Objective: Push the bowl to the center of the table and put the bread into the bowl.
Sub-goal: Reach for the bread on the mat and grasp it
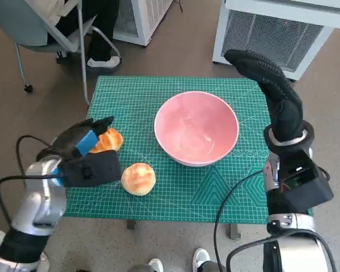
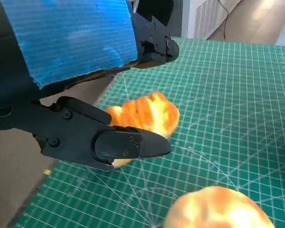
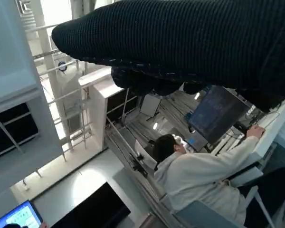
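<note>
The empty pink bowl stands on the green cutting mat, slightly right of the mat's middle. An orange-brown bread lies near the mat's left edge. My left hand hovers at it with fingers spread; the bread sits between a lower black finger and the upper ones, with no clear grip. A round pale bun lies closer to the front edge. My gloved right hand is raised right of the bowl's rim, fingers extended and holding nothing.
A grey chair and a person's legs are beyond the far left corner. White slatted units stand behind the table. Feet show below the front edge. A seated person appears in the right wrist view.
</note>
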Controlling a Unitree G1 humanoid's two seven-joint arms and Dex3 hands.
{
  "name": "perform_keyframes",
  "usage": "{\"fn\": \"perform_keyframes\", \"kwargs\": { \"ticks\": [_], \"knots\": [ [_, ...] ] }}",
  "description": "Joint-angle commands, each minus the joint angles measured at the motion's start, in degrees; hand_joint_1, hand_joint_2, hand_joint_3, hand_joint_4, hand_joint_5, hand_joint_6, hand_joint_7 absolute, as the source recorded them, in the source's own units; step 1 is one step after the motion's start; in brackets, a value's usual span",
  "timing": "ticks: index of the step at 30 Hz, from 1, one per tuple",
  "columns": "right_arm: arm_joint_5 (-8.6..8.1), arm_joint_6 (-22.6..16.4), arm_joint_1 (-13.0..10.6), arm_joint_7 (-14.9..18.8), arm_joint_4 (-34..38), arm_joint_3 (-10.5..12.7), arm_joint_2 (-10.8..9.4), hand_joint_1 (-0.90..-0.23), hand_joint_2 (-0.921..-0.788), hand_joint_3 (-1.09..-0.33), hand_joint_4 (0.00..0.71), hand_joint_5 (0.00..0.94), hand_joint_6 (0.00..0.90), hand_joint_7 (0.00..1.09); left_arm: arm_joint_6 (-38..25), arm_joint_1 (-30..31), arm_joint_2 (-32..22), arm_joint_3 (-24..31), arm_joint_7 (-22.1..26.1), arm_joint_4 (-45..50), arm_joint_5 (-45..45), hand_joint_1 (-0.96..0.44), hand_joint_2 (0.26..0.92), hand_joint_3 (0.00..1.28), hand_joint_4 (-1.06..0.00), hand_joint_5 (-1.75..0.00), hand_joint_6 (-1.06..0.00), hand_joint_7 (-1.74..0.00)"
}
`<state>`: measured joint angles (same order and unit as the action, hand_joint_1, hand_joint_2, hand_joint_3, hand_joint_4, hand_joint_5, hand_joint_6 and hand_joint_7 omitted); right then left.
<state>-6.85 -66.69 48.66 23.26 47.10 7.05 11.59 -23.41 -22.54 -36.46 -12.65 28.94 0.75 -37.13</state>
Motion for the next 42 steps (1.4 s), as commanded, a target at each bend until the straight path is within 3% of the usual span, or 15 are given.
{"fn": "perform_keyframes", "kwargs": {
  "ticks": [1,14,24,28,30,32,33,34,35,37,40,42],
  "knots": [
    [-0.36,0.91,-1.65,-0.49,-0.29,-0.34,0.37,-0.585,-0.921,-0.793,0.304,0.005,0.248,0.22,0.03,-0.53,1.17,-1.09,-1.46,-2.67,-0.53,-0.67,0.921,0.31,-0.22,-0.01,-0.21,0.0],
    [-1.08,0.63,-1.98,-0.43,-0.27,-0.51,0.51,-0.586,-0.921,-0.793,0.3,0.002,0.229,0.23,2.19,-0.97,4.49,-2.6,-8.65,-11.13,-0.73,-0.61,0.921,0.29,-0.43,-0.09,-0.24,-0.02],
    [-2.53,0.88,-1.76,0.5,0.25,-0.93,0.37,-0.588,-0.921,-0.789,0.299,0.001,0.22,0.25,7.0,-1.77,5.71,-1.72,-15.57,-18.74,0.99,-0.39,0.921,0.18,-0.64,-0.21,-0.39,-0.08],
    [-3.27,1.02,-1.79,1.04,0.14,-1.2,0.27,-0.586,-0.921,-0.779,0.298,0.0,0.214,0.26,9.08,-3.11,5.7,-1.41,-18.04,-22.6,1.56,-0.27,0.921,0.15,-0.58,-0.68,-0.53,-0.13],
    [-3.49,1.12,-1.82,1.29,0.0,-1.29,0.21,-0.584,-0.921,-0.777,0.297,0.0,0.212,0.26,10.06,-3.93,5.7,-1.35,-19.39,-24.7,1.83,-0.24,0.921,0.13,-0.57,-0.81,-0.57,-0.16],
    [-3.65,1.22,-1.88,1.5,-0.15,-1.37,0.16,-0.582,-0.921,-0.774,0.297,0.0,0.21,0.27,11.12,-4.75,5.73,-1.24,-20.84,-26.88,2.1,-0.2,0.921,0.12,-0.58,-0.97,-0.6,-0.24],
    [-3.71,1.25,-1.9,1.57,-0.21,-1.4,0.15,-0.581,-0.921,-0.773,0.297,0.0,0.208,0.27,11.61,-5.09,5.74,-1.21,-21.45,-27.78,2.23,0.0,0.921,0.13,-0.58,-1.1,-0.6,-0.32],
    [-3.73,1.29,-1.92,1.64,-0.25,-1.42,0.17,-0.581,-0.921,-0.772,0.297,0.0,0.208,0.27,12.23,-5.5,5.78,-1.1,-22.23,-28.83,2.42,0.07,0.921,0.14,-0.58,-1.15,-0.6,-0.36],
    [-3.76,1.31,-1.93,1.68,-0.26,-1.44,0.18,-0.58,-0.921,-0.771,0.297,0.0,0.207,0.27,12.73,-5.82,5.81,-1.05,-22.81,-29.65,2.58,0.1,0.921,0.15,-0.57,-1.21,-0.58,-0.57],
    [-3.91,1.32,-1.95,1.86,-0.26,-1.51,0.21,-0.58,-0.921,-0.771,0.297,0.0,0.205,0.27,13.83,-6.75,5.9,-0.93,-24.24,-31.74,2.89,0.04,0.921,0.17,-0.54,-1.28,-0.54,-1.01],
    [-4.07,1.26,-1.96,2.06,-0.19,-1.57,0.26,-0.58,-0.921,-0.77,0.295,0.0,0.202,0.28,15.42,-8.02,5.91,-0.76,-25.92,-34.45,3.35,0.01,0.921,0.17,-0.54,-1.3,-0.53,-1.2],
    [-4.22,1.27,-1.95,2.21,-0.13,-1.61,0.27,-0.579,-0.921,-0.771,0.293,0.0,0.2,0.28,16.41,-8.7,5.85,-0.46,-26.58,-35.62,3.94,0.01,0.921,0.17,-0.56,-1.37,-0.54,-1.14]
  ]
}}
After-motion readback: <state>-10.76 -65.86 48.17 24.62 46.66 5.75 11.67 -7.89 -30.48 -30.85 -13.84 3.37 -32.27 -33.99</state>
